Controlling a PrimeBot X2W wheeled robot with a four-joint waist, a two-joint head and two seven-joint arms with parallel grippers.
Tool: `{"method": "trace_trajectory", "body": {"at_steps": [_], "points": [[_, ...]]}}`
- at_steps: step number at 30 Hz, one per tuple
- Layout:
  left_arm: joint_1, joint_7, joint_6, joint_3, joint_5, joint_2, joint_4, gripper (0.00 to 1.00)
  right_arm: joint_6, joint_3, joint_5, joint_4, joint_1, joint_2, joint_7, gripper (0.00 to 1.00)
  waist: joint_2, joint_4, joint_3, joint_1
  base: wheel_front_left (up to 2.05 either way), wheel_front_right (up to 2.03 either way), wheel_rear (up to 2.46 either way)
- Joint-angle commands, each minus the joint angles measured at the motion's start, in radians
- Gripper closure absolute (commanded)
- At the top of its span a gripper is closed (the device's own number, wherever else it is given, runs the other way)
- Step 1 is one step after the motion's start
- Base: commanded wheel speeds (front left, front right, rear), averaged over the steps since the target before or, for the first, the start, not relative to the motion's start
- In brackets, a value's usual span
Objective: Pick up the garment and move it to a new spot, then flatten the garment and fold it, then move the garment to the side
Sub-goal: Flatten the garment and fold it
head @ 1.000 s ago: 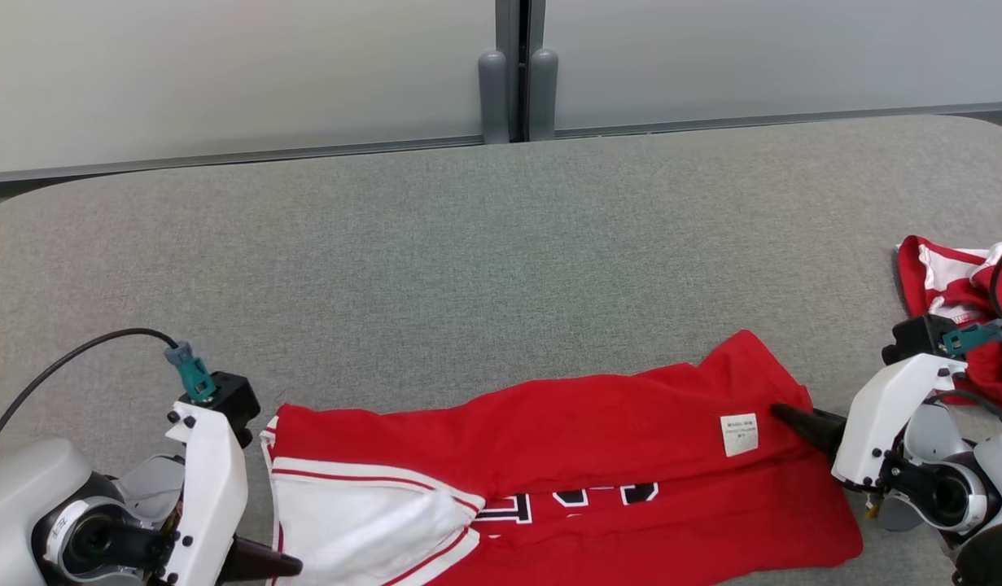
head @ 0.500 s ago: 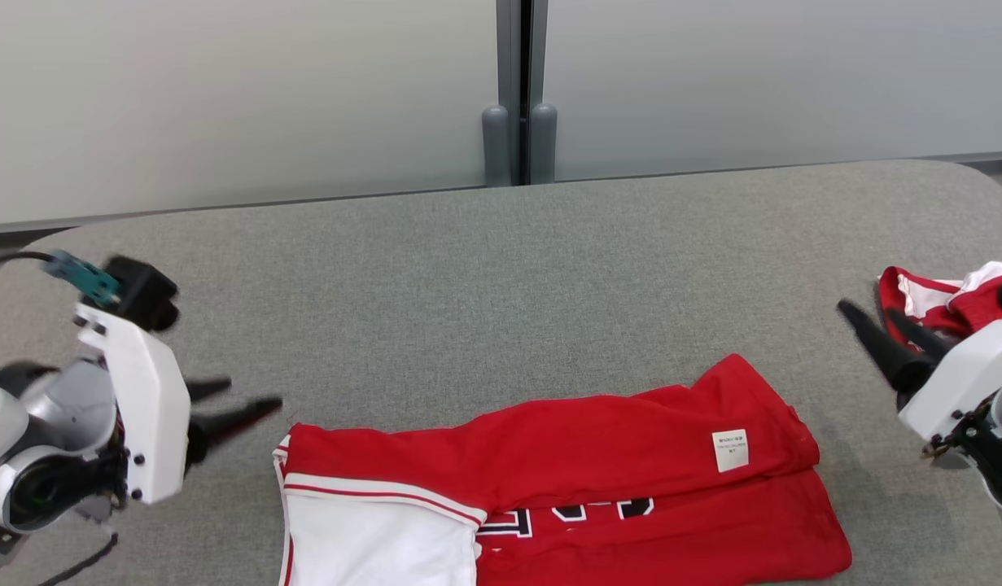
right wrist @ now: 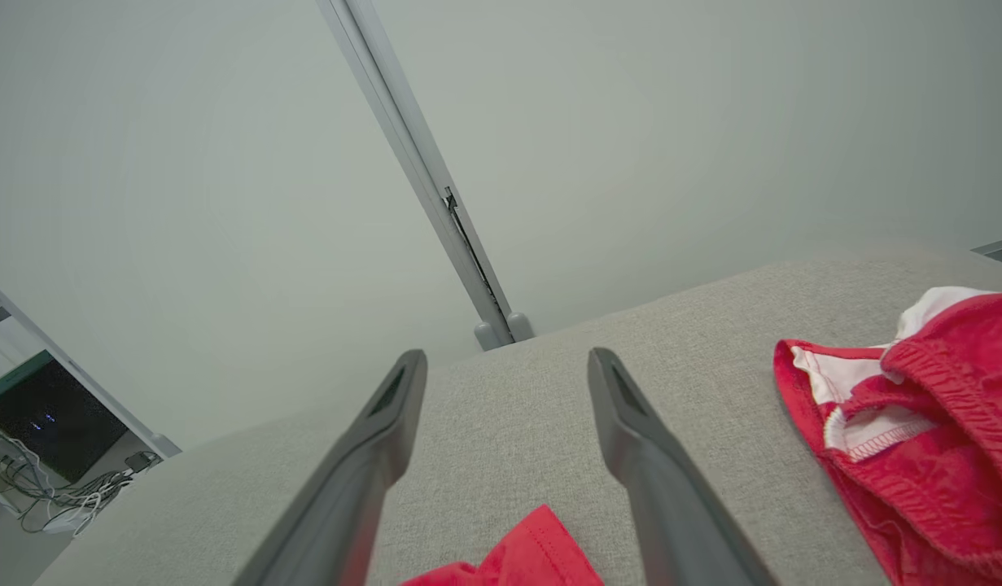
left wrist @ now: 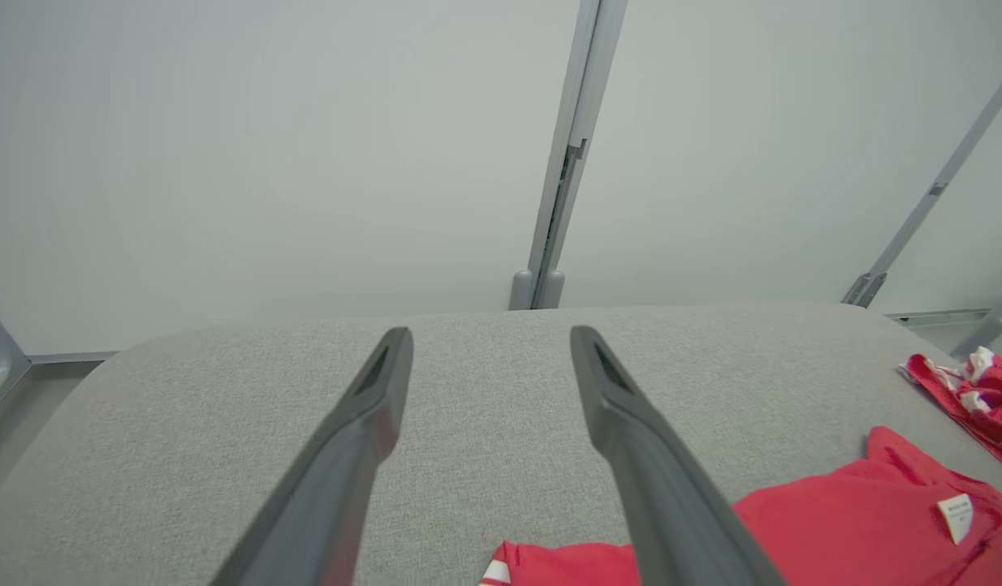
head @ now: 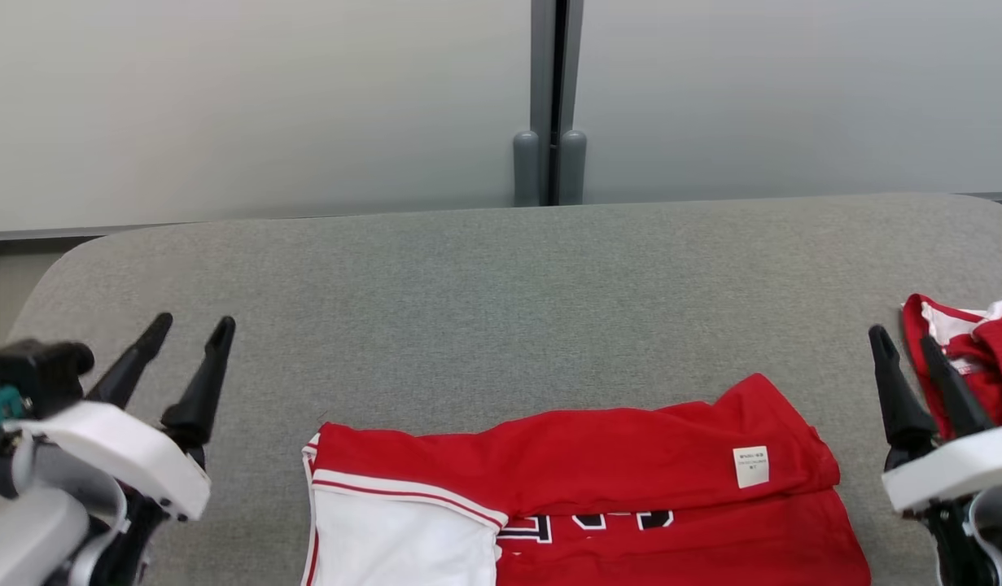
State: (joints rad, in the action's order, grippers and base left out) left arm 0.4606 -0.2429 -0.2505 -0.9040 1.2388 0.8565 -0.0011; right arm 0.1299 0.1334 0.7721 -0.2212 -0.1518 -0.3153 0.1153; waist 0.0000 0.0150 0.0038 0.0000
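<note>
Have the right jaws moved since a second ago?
Yes. They were only partly open then; now they stand fully open, off the shirt's right edge.

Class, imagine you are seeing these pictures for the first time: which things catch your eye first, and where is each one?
The bright red garment, folded with a white panel showing, lies at the near edge of the grey table. A second, crumpled red garment sits at the table's right edge. The left gripper and right gripper flank the folded one, both open and holding nothing.
</note>
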Motion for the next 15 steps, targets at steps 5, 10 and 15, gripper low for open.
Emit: {"method": "trace_trajectory", "body": {"at_steps": [5, 10, 15], "points": [[-0.143, -0.022, -0.06, 0.211, -0.128, -0.127, -0.048, 0.0, 0.002, -0.026, -0.008, -0.032, 0.069, 0.025, 0.058, 0.0, 0.0, 0.026, 0.009, 0.0, 0.0, 0.0, 0.0], [-0.339, -0.021, -0.013, 0.414, -0.283, -0.298, -0.067, 0.0, 0.002, -0.028, -0.017, -0.074, 0.11, 0.031, 0.042, 0.0, 0.0, 0.043, 0.016, 0.0, 0.0, 0.0, 0.0], [-0.412, -0.021, 0.054, 0.472, -0.374, -0.389, -0.034, 0.0, 0.002, -0.023, -0.008, -0.141, 0.114, 0.033, -0.018, 0.0, 0.0, 0.059, 0.034, 0.0, 0.0, 0.0, 0.0]]}}
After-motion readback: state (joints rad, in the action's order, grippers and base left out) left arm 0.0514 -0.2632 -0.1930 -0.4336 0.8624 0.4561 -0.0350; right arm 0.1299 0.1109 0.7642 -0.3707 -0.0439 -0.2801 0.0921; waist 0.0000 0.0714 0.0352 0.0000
